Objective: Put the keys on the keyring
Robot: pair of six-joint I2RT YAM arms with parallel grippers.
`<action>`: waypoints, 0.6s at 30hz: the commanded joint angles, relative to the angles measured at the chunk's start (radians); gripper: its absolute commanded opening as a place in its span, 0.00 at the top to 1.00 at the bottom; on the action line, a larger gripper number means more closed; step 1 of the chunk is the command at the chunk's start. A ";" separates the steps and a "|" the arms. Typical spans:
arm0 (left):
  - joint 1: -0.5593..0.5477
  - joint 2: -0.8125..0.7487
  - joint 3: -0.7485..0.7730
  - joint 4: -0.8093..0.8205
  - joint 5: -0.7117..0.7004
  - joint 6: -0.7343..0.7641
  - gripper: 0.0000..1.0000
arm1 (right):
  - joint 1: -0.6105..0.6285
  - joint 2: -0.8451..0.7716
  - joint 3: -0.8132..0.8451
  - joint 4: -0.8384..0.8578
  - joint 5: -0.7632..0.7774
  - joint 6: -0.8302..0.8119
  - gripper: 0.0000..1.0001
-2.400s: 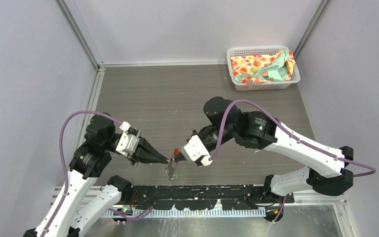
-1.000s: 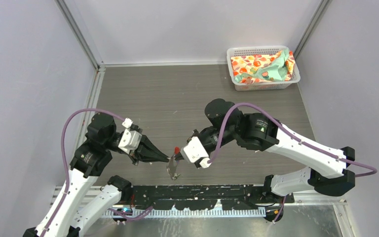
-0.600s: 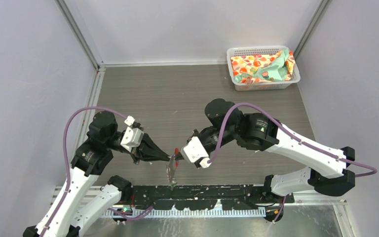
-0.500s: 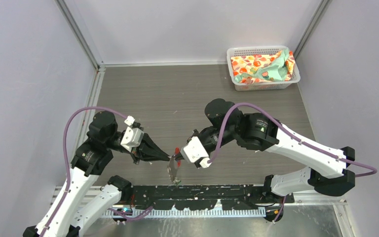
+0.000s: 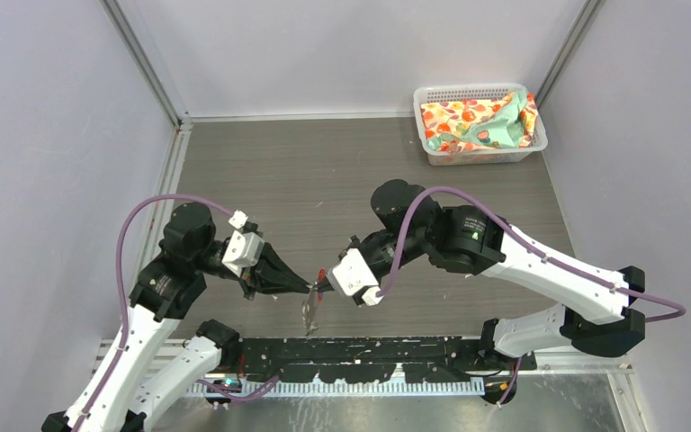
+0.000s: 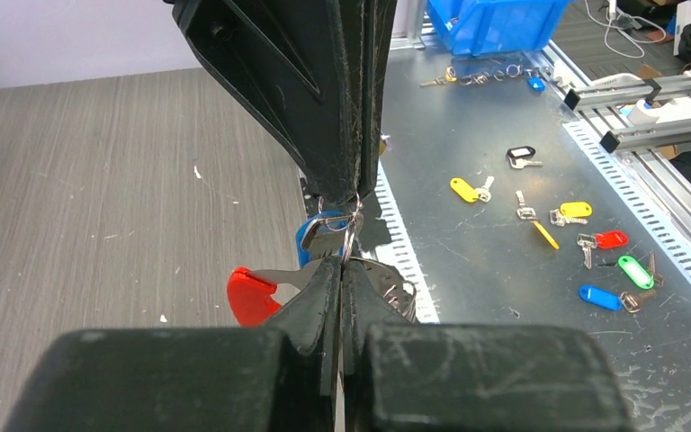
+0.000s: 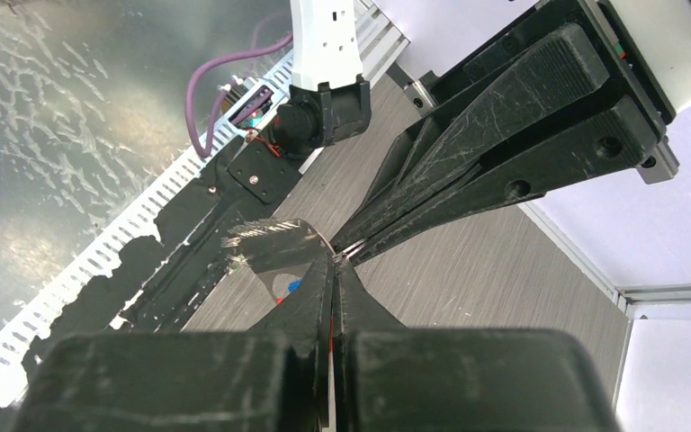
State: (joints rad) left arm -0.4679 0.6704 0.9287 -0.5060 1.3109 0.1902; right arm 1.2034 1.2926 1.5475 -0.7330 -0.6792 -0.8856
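My left fingers [image 6: 319, 301] and right fingers [image 7: 306, 310] are both clenching keyring [image 6: 353, 236] wire, tip to tip, above counter [image 6: 99, 180]. Am working blue key [image 6: 315, 241] onto ring, I judge. Next is calling for a careful slide along the coil, with no slipping.

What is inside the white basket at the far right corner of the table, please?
A crumpled cloth printed in orange, yellow and teal fills the basket. Whatever may lie beneath it, and the basket's floor, is covered.
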 commanded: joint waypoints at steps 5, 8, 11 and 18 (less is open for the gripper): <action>-0.003 0.000 0.024 -0.011 -0.012 0.014 1.00 | 0.006 0.016 0.022 0.058 -0.040 0.000 0.99; -0.003 -0.001 0.025 -0.023 -0.014 0.025 1.00 | 0.006 0.018 0.020 0.064 -0.042 0.002 0.99; -0.003 -0.003 0.025 -0.032 -0.008 0.041 1.00 | 0.005 0.018 0.017 0.074 -0.042 0.007 0.99; -0.003 -0.006 0.028 -0.045 -0.003 0.069 1.00 | 0.006 0.035 0.017 0.090 -0.035 0.024 0.99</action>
State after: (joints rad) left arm -0.4694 0.6701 0.9287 -0.5552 1.3090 0.2333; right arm 1.2030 1.3140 1.5475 -0.7029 -0.6914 -0.8806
